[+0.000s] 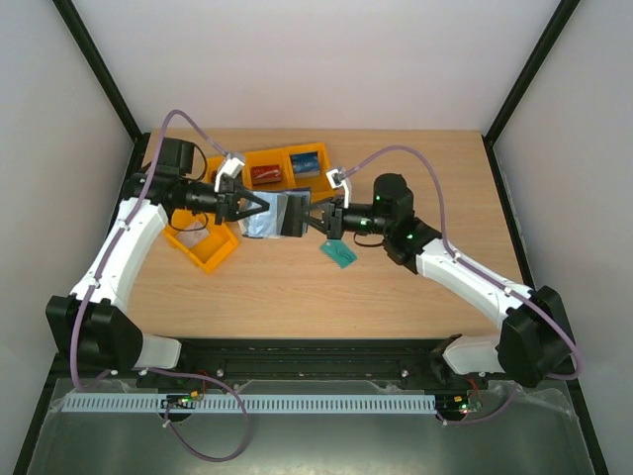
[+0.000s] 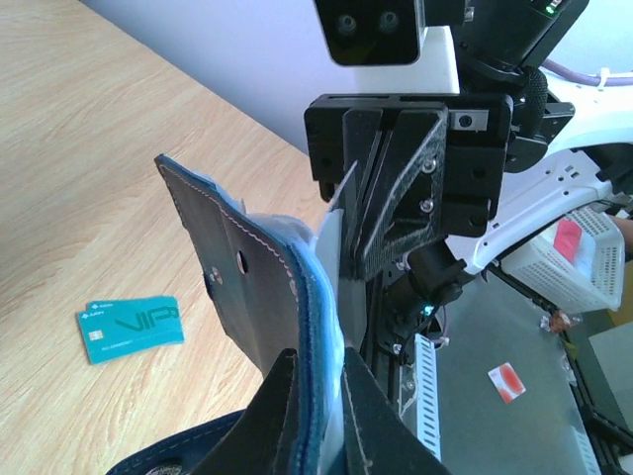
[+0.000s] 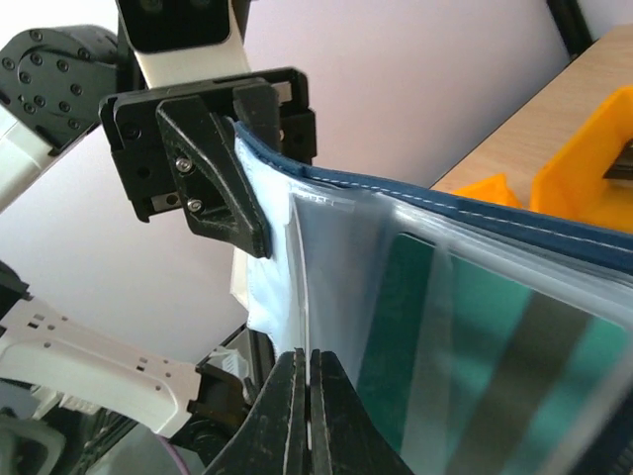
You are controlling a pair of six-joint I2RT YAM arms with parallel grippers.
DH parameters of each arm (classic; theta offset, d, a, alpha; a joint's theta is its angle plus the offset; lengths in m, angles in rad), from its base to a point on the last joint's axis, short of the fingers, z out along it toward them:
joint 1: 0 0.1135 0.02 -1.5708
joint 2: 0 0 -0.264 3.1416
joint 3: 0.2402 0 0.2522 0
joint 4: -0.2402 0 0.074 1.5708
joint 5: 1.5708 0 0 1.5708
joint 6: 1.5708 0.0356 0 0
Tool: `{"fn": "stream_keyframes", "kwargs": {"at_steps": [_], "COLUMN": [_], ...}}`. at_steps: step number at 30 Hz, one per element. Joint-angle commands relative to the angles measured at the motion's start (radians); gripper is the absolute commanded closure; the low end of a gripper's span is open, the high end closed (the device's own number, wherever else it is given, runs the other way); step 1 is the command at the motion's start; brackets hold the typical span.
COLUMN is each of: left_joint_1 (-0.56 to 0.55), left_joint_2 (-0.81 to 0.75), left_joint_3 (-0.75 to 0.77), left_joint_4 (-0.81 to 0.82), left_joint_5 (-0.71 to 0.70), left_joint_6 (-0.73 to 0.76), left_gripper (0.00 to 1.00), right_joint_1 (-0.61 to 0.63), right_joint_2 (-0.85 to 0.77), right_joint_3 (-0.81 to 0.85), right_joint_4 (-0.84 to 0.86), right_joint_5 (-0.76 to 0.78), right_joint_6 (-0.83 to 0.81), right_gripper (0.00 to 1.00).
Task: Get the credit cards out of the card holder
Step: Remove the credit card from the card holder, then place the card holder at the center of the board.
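Left end effector (image 2: 318,371), foreground of the left wrist view, clamps the navy card holder (image 2: 247,287); right end effector (image 2: 368,213) is closed on its pale inner leaf. Right wrist view: a dark green credit card (image 3: 475,336) sits sleeved. Top view: holder aloft over the desk (image 1: 297,297); orange bins (image 1: 286,168) hold red and blue items. Extraction is under way; the next move probably calls for pinching a card's edge.

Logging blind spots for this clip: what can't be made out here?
- Card holder contents: too small in the top view, edge-on in the left wrist view, blurred behind glaring sleeves in the right wrist view.
- Orange bins contents: too small in the top view.
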State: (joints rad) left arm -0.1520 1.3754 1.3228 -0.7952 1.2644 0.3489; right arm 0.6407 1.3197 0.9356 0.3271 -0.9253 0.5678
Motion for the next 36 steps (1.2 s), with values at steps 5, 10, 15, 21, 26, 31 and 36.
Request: {"fn": "stream_keyframes", "kwargs": {"at_steps": [5,10,15,21,26,31,36], "left_joint_1": [0.008,0.003,-0.070,-0.159,-0.169,-0.183,-0.183], "left_joint_2": [-0.034,-0.054,-0.026,0.061,0.115,0.142,0.119], "left_joint_3": [-0.050,-0.317,-0.527,-0.629,-0.696,-0.693,-0.613], "left_joint_4": [0.080,0.542,0.899,1.019,0.982,0.888,0.785], "left_joint_5": [0.018,-0.052,-0.106,-0.243,-0.419,-0.575,-0.634], "left_joint_6": [-0.080,-0.578,-0.912,-1.040,-1.002,-0.965,-0.793], "left_gripper": [0.98,0.98,0.98,0.98,0.90,0.72,0.19], "right_joint_1": [-0.059,-0.086,-0.099,-0.099,-0.099,-0.098,-0.098], "right_joint_2": [-0.070,-0.118,-0.167,-0.167,-0.138,-0.116,-0.128], "right_joint_3": [-0.005,0.062,0.094,0.096,0.097,0.116,0.119], "right_joint_4": [-0.079,-0.257,-0.337,-0.334,-0.312,-0.302,-0.333], "right_joint_5": [0.052,0.141,0.189,0.174,0.089,0.059,0.074], "right_joint_6": [-0.040,-0.128,-0.168,-0.160,-0.134,-0.125,-0.152], "right_gripper": [0.98,0.98,0.98,0.98,0.98,0.98,0.98]}}
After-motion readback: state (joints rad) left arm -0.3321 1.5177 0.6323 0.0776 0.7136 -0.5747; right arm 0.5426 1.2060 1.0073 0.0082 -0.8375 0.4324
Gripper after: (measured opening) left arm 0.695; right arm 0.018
